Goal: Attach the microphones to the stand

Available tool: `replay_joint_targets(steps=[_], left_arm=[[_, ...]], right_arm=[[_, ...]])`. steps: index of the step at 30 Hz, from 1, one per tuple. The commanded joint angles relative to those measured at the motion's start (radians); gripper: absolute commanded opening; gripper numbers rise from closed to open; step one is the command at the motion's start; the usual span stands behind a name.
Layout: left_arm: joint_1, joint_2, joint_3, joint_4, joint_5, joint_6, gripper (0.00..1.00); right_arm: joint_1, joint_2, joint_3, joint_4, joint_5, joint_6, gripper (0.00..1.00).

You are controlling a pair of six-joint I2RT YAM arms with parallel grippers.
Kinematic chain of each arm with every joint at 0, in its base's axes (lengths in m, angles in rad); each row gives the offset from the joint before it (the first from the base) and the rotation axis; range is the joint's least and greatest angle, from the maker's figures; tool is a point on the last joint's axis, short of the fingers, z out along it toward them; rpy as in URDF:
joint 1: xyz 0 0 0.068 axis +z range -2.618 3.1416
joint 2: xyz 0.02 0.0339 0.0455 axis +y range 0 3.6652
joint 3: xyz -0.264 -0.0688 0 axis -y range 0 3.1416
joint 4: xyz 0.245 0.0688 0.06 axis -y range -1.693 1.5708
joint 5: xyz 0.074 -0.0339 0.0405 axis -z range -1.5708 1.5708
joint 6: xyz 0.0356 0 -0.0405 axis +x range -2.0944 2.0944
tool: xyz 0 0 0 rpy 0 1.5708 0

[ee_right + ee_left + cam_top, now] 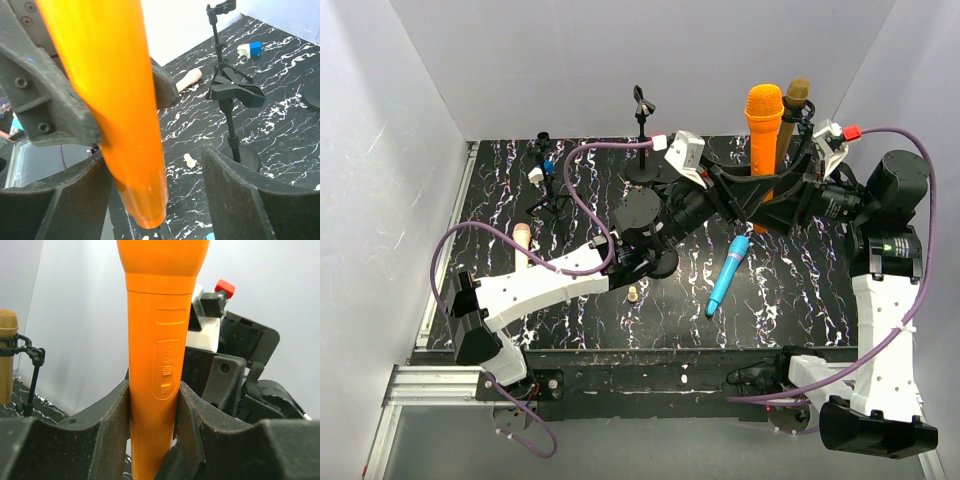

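Note:
The orange microphone (763, 125) stands upright, held off the table. My left gripper (748, 190) is shut on its lower body (157, 365), jaws on both sides just below the ON/OFF switch. My right gripper (775, 205) is open around the same microphone's tail end (135, 165); the microphone lies against one finger with a wide gap to the other. The golden-brown microphone (796, 105) sits upright in a stand clip (30, 357) behind. The light blue microphone (728, 272) and the pale pink microphone (521, 246) lie on the table.
An unfilled clip stand (642, 125) rises at the back centre, also in the right wrist view (227, 95). A small tripod stand (548, 185) with a blue-and-white piece stands back left. A tiny beige peg (633, 294) lies near the front centre. White walls enclose the table.

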Motion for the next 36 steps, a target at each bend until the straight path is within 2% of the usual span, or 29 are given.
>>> replay_joint_targets(steps=[1, 3, 5, 6, 9, 11, 12, 13, 14, 15, 17, 23, 26, 28, 31, 36], left_arm=[[-0.006, -0.011, -0.007, 0.076, -0.053, -0.013, 0.0], [-0.006, -0.011, -0.009, 0.069, -0.049, -0.018, 0.0], [-0.006, -0.014, -0.014, 0.063, -0.046, -0.023, 0.0], [-0.006, -0.017, -0.015, 0.057, -0.046, -0.027, 0.0], [-0.006, -0.031, -0.018, 0.027, -0.043, -0.033, 0.01], [-0.006, -0.05, -0.024, -0.001, -0.038, -0.038, 0.19], [-0.006, -0.063, -0.027, -0.027, -0.046, -0.043, 0.36], [-0.006, -0.077, -0.03, -0.05, -0.047, -0.043, 0.58], [-0.004, -0.097, -0.035, -0.082, -0.044, -0.03, 0.66], [-0.004, -0.118, -0.037, -0.116, -0.046, -0.015, 0.79], [0.001, -0.169, -0.046, -0.191, -0.046, 0.02, 0.98], [0.106, -0.347, -0.073, -0.556, 0.169, 0.146, 0.98], [0.135, -0.441, -0.151, -0.717, 0.152, 0.23, 0.98], [0.145, -0.525, -0.254, -0.754, 0.105, 0.287, 0.98], [0.159, -0.625, -0.421, -0.703, 0.069, 0.348, 0.98], [0.169, -0.702, -0.733, -0.338, 0.051, 0.46, 0.98]], right_arm=[[0.011, 0.001, 0.005, 0.085, -0.046, 0.007, 0.69], [0.012, -0.005, -0.007, 0.13, -0.07, 0.03, 0.57], [0.012, -0.009, -0.025, 0.189, -0.098, 0.073, 0.27], [0.011, -0.009, -0.034, 0.212, -0.107, 0.09, 0.17], [0.012, -0.02, -0.059, 0.252, -0.121, 0.108, 0.01], [0.009, -0.025, -0.07, 0.26, -0.125, 0.104, 0.01], [0.011, -0.025, -0.074, 0.262, -0.134, 0.098, 0.01], [0.005, -0.025, -0.076, 0.257, -0.144, 0.087, 0.01], [0.0, -0.028, -0.078, 0.25, -0.148, 0.073, 0.01], [-0.007, -0.026, -0.079, 0.236, -0.15, 0.052, 0.01], [-0.021, -0.025, -0.079, 0.165, -0.142, -0.023, 0.01], [-0.027, -0.023, -0.062, -0.098, -0.06, -0.351, 0.01], [-0.029, -0.026, -0.065, -0.191, -0.012, -0.463, 0.01], [-0.029, -0.031, -0.079, -0.211, 0.005, -0.494, 0.01], [-0.032, -0.045, -0.117, -0.2, 0.014, -0.502, 0.01], [-0.035, -0.061, -0.16, -0.177, 0.004, -0.493, 0.01]])
